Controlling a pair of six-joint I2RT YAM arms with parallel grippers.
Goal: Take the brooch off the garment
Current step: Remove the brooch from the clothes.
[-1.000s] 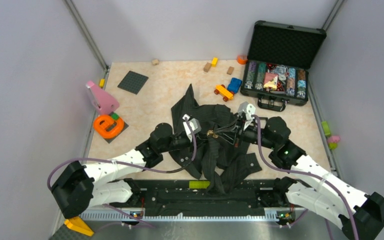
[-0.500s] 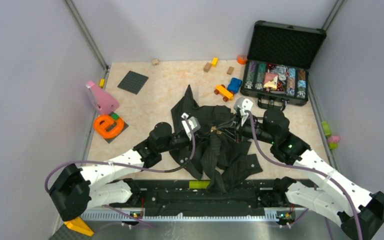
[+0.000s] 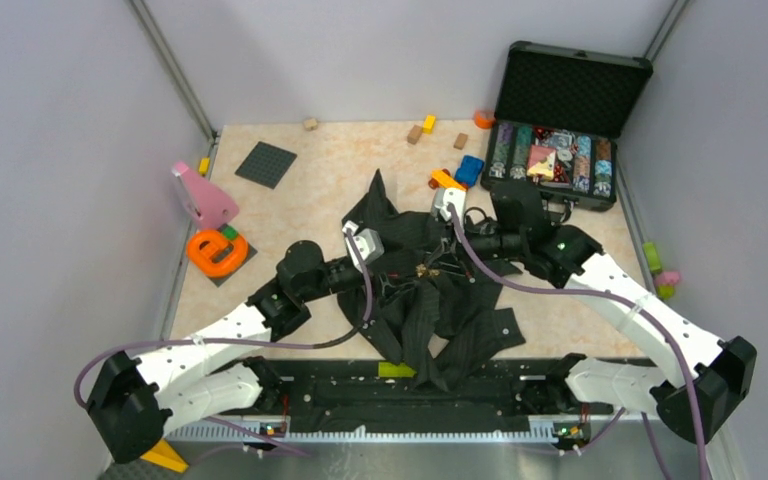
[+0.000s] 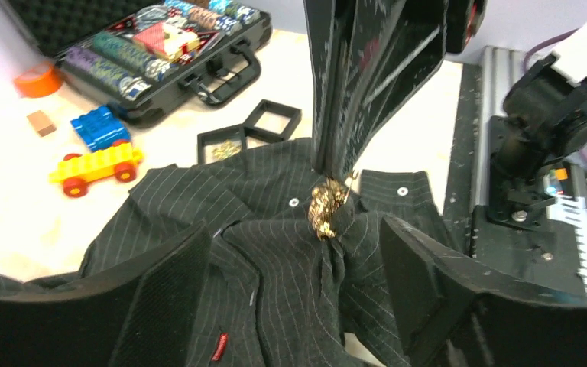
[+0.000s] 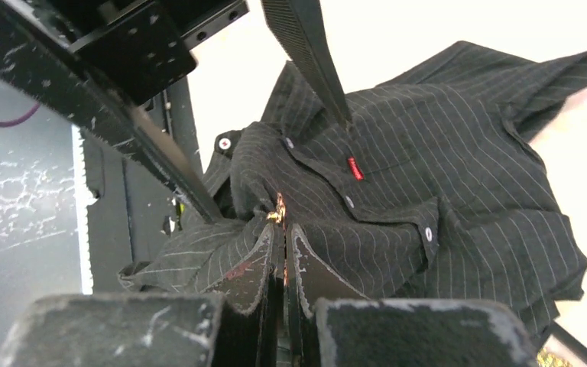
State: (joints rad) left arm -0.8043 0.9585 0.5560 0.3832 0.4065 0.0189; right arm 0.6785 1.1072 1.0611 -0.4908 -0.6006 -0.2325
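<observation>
The garment (image 3: 440, 310) lies crumpled at the middle of the table, dark with pinstripes (image 4: 199, 206). The gold brooch (image 3: 422, 270) sits on a raised peak of fabric (image 4: 325, 208). My right gripper (image 3: 429, 265) comes down from above and is shut on the brooch (image 5: 279, 212), its tips (image 5: 283, 229) pinched together at the metal. The cloth puckers up against the brooch and touches it. My left gripper (image 4: 294, 252) is open, its fingers (image 4: 160, 290) standing wide on either side of the fabric fold just below the brooch, holding nothing.
An open black case of poker chips (image 3: 560, 160) stands at the back right. A yellow toy car (image 4: 95, 167), a blue block (image 4: 101, 128) and black square boxes (image 4: 271, 120) lie just beyond the shirt. A pink piece (image 3: 203, 195) and an orange ring (image 3: 217, 250) are at the left.
My left gripper has opened and let go of the fabric, drawing back slightly to the left. The right arm has swung toward the back, still shut on the brooch.
</observation>
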